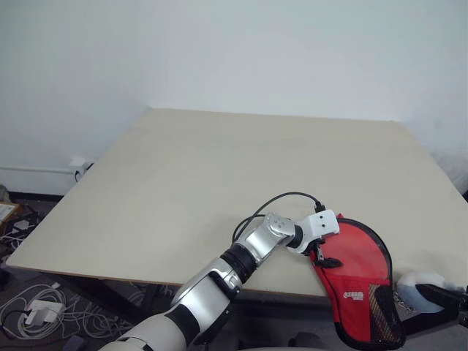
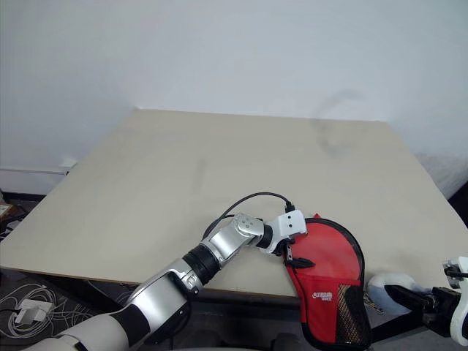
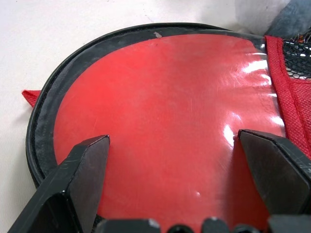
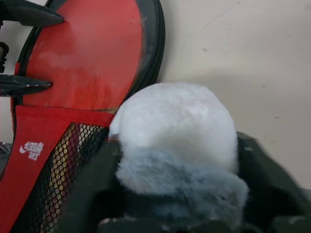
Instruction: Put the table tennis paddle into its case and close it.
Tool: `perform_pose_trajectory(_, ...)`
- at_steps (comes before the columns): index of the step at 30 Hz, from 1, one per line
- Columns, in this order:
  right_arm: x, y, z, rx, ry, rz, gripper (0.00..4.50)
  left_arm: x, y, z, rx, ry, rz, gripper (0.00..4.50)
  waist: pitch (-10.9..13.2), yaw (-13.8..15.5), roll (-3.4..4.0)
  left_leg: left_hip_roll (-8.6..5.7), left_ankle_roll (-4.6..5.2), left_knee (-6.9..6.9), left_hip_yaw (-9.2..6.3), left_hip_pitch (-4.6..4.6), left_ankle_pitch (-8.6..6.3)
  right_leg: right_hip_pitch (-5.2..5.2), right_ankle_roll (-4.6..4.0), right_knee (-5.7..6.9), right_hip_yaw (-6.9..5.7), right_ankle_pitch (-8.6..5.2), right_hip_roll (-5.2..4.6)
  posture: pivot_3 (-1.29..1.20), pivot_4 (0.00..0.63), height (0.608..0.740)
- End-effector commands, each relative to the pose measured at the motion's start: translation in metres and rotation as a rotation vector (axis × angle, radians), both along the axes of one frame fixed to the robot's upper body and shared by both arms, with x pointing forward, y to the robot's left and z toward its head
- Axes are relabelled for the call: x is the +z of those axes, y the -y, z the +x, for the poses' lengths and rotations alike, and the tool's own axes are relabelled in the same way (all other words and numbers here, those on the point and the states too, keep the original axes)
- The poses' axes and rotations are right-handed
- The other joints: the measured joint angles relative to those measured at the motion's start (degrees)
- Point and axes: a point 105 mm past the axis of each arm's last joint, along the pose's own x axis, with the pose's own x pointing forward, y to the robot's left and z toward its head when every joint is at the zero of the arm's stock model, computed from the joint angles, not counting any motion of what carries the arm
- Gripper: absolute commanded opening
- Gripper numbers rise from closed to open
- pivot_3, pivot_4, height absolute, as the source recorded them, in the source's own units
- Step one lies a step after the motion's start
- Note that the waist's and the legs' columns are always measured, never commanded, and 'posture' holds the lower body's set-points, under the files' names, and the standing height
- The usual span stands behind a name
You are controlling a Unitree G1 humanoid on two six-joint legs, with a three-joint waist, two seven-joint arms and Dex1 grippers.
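- Table (image 1: 183,175): pale wooden top; the work sits at its near right edge.
- Left gripper (image 1: 322,252): fingers spread wide, resting over the round end of the case and gripping nothing. Use it to pin the case flat while you work the closure.
- Case (image 1: 358,281): red with black piping, round end on the table, mesh narrow end hanging past the near edge. Draw it further onto the table first, or it may tip off.
- Table tennis paddle (image 3: 165,121): its red face shows through the clear window, so it looks to be inside already; closing appears to be what remains.
- Right gripper (image 2: 424,300): just right of the case, fingers closing around a pale fluffy lump (image 4: 177,131). Set it aside to free that gripper.
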Motion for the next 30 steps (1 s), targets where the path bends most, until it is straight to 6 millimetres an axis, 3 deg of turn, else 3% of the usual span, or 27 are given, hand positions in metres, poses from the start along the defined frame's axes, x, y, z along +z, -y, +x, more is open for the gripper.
perform_pose_trajectory(1,0.009,0.007,-0.001,-0.011,0.038,-0.016,1.34,-0.023,0.016,-0.015,-0.013,-0.026,0.130,4.50,0.00,0.01,0.00,0.00,0.00,0.00,0.00,0.00,0.00,0.00,0.00,0.00,0.00,0.00,0.00,0.00,0.000,0.716)
perform_pose_trajectory(4,0.005,0.009,-0.010,-0.025,0.022,-0.013,0.58,-0.024,0.016,-0.017,-0.013,-0.031,0.130,4.50,0.00,0.05,0.00,0.00,0.00,0.00,-0.01,-0.02,0.00,-0.01,0.01,-0.01,-0.01,0.00,0.00,0.00,0.000,0.716)
perform_pose_trajectory(6,0.004,0.004,-0.018,-0.016,0.015,0.011,0.32,-0.025,0.016,-0.018,-0.014,-0.033,0.130,4.50,0.00,0.09,0.00,0.00,0.00,0.00,-0.02,-0.03,0.00,-0.01,0.02,-0.02,-0.02,0.00,0.00,0.00,0.000,0.716)
perform_pose_trajectory(15,0.003,-0.023,-0.054,0.057,-0.025,0.099,0.31,-0.026,0.015,-0.020,-0.019,-0.043,0.132,4.50,0.01,0.13,0.01,0.02,0.00,-0.05,-0.05,-0.05,-0.02,-0.04,0.06,-0.08,-0.06,0.01,-0.01,0.00,0.000,0.716)
perform_pose_trajectory(30,0.004,-0.017,-0.096,0.111,-0.111,0.041,0.30,-0.029,0.013,-0.022,-0.026,-0.047,0.138,4.50,0.03,0.19,0.03,0.30,-0.03,-0.06,-0.02,-0.05,-0.11,-0.04,0.12,-0.15,-0.09,0.01,0.01,0.00,0.000,0.716)
